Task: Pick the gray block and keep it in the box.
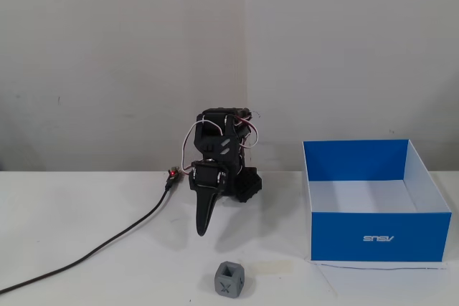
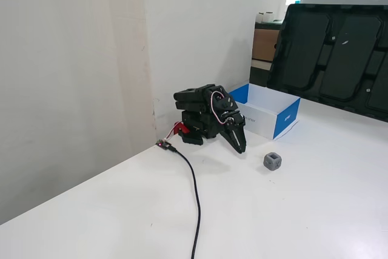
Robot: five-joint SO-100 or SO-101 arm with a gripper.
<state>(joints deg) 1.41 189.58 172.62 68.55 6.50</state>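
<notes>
Pincer (image 1: 203, 228): folded down with the arm tucked at the back of the surface, tip pointing at the surface, fingers together as far as I can see, holding nothing.

Step in hand: reach for the gray block (image 1: 230, 280), nothing started yet by the look of it, so I'd call the task at square one.

How I'd do it: unfold the arm, spread the fingers before dropping, come straight down over the block and close across two flat sides. It's small with rounded corners, so I reckon an off-centre squeeze would pop it out sideways.

Block position: near the front edge of the surface in a fixed view (image 1: 230, 280), in front of the pincer tip and apart from it, off the box's front-left corner.

Block looks: little gray cube (image 2: 272, 161), square recess on the top face, X mark on the face toward the camera.

Box (image 1: 378, 238): bright blue outside, pale inside, open top, looks empty, toward the right edge.

Cable (image 1: 100, 249): trails to the left, clear of my path.
</notes>
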